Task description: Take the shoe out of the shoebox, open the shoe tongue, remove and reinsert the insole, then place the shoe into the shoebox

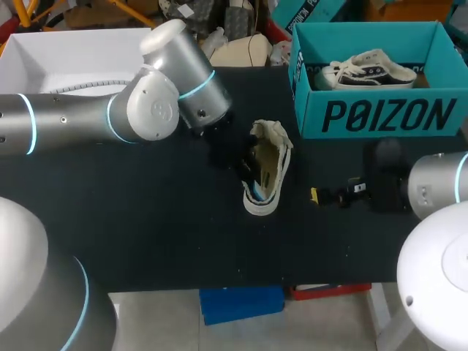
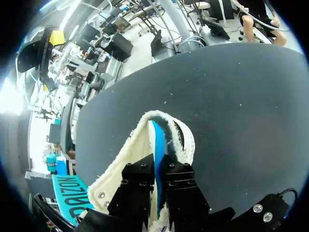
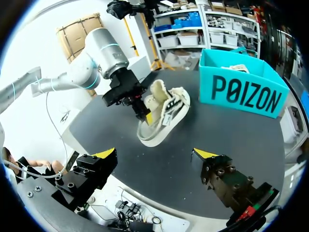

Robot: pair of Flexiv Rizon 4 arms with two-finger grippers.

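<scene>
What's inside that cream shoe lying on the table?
A blue insole, pinched by the left gripper reaching into the cream shoe. Whatever lies deeper, beneath the gripper, is covered.

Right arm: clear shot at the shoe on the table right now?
Likely yes: bare table between the right gripper and the shoe, jaws open. The left gripper holds the insole inside the shoe, so only the near side is free.

The head camera looked down from above; the left wrist camera sat close over the shoe; the right wrist camera faced that shoe from three o'clock, farther off
</scene>
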